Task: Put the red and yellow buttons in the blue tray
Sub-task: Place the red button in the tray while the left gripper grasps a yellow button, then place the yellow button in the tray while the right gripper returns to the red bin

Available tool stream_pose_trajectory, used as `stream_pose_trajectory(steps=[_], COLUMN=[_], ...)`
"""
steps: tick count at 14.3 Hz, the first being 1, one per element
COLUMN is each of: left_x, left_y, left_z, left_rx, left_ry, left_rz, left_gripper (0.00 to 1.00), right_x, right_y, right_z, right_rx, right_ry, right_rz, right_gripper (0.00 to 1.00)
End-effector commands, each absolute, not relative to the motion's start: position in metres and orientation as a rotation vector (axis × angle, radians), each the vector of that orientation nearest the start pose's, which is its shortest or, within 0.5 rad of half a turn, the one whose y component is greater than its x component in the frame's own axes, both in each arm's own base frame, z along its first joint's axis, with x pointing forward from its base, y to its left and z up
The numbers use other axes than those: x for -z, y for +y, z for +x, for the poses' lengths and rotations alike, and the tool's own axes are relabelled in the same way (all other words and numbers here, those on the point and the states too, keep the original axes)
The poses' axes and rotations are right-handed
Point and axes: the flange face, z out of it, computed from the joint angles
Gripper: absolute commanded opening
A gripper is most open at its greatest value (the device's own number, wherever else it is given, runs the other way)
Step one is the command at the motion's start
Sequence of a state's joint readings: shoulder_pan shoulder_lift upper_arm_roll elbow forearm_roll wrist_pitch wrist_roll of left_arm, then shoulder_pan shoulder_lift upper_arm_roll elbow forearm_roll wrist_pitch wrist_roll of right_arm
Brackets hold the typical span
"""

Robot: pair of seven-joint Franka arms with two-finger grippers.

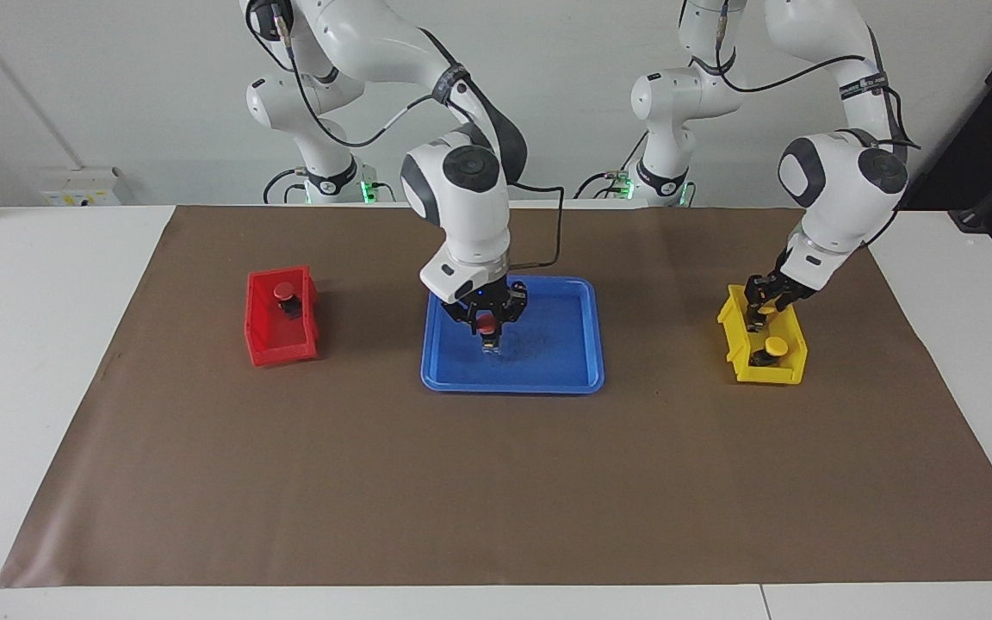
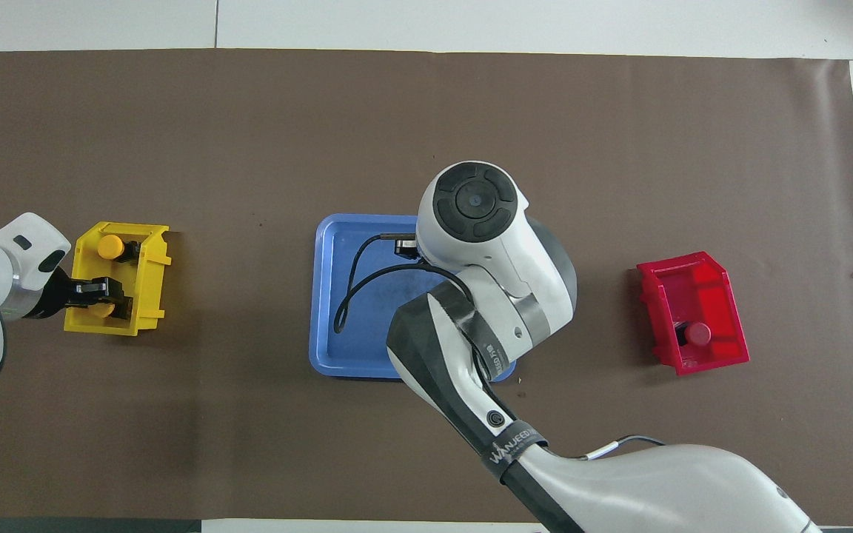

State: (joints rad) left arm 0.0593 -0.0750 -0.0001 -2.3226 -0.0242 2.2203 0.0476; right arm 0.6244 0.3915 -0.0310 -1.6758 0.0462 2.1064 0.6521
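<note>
Over the blue tray [image 1: 565, 362], mid-table, right claw [image 1: 488, 334] grips a red button [image 1: 486, 323], closed on it. Toward the left arm's end from tray, left claw [image 1: 759, 314] reaches into yellow bin [image 1: 784, 372] w/ yellow buttons [image 2: 109, 247]; grip unclear. 2nd red button [image 1: 286, 294] in red bin [image 1: 276, 344].

facing: high, toward robots | overhead: steeply down | shared: blue tray [image 1: 586, 344]

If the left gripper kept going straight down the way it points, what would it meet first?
The left gripper points down into the yellow bin, over the yellow button nearer the robots. That button's cap would likely come first, though whether the fingers already touch it is unclear.
</note>
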Motion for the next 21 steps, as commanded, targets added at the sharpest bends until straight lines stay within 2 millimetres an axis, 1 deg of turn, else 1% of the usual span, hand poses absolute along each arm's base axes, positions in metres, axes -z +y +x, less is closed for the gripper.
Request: stream_pose_trajectory(steps=[1,3,5,6,7,8,9,10,11,12,14,15,16,17,18,19,20,21], left_x=[-0.368,-0.368,-0.368,-0.368,-0.368,-0.370,-0.372,-0.375,-0.383,-0.398,-0.428,-0.441,-0.454,-0.472,-0.484,-0.488,-0.490,-0.491], left_y=[0.033,0.035,0.035,0.035,0.036,0.039,0.038,0.035,0.032,0.030,0.027,0.027,0.024,0.013,-0.012,-0.039,-0.072,-0.101], left_z=[0.490,0.490,0.490,0.490,0.491,0.493,0.495,0.503,0.508,0.514,0.521,0.520,0.522,0.527,0.533,0.535,0.534,0.531], left_rx=[-0.014,-0.014,-0.012,-0.012,-0.005,0.005,0.010,0.005,-0.008,-0.023,-0.077,-0.094,-0.102,-0.111,-0.130,-0.133,-0.121,-0.109], left_ry=[-0.033,-0.038,-0.040,-0.043,-0.048,-0.057,-0.067,-0.071,-0.106,-0.134,-0.128,-0.129,-0.140,-0.193,-0.245,-0.284,-0.367,-0.416], left_rz=[-3.167,-3.167,-3.167,-3.167,-3.166,-3.166,-3.166,-3.166,-3.166,-3.164,-3.166,-3.166,-3.167,-3.164,-3.154,-3.148,-3.140,-3.150], left_gripper=[0.54,0.51,0.40,0.32,0.23,0.12,0.07,0.06,0.05,0.04,0.03,0.02,0.02,0.02,0.02,0.02,0.02,0.02], right_x=[-0.377,-0.367,-0.353,-0.351,-0.350,-0.350,-0.347,-0.345,-0.347,-0.356,-0.393,-0.422,-0.439,-0.465,-0.475,-0.485,-0.481,-0.477], right_y=[0.376,0.375,0.370,0.369,0.371,0.374,0.373,0.373,0.374,0.374,0.368,0.356,0.337,0.308,0.273,0.235,0.192,0.163], right_z=[0.560,0.560,0.554,0.552,0.549,0.547,0.545,0.545,0.546,0.550,0.571,0.586,0.598,0.602,0.601,0.594,0.581,0.566], right_rx=[0.053,0.053,0.040,0.045,0.049,0.049,0.043,0.052,0.062,0.077,0.129,0.140,0.138,0.143,0.100,0.065,0.021,0.006], right_ry=[0.150,0.145,0.123,0.107,0.089,0.075,0.075,0.075,0.074,0.072,0.102,0.135,0.148,0.088,0.035,0.003,-0.039,-0.056], right_rz=[-3.083,-3.095,-3.132,-3.147,-3.154,-3.156,-3.159,-3.154,-3.150,-3.147,-3.127,-3.123,-3.130,-3.130,-3.150,-3.160,-3.167,-3.167], right_gripper=[0.12,0.13,0.14,0.14,0.15,0.19,0.27,0.45,0.64,0.78,0.79,0.79,0.79,0.79,0.79,0.79,0.79,0.79])
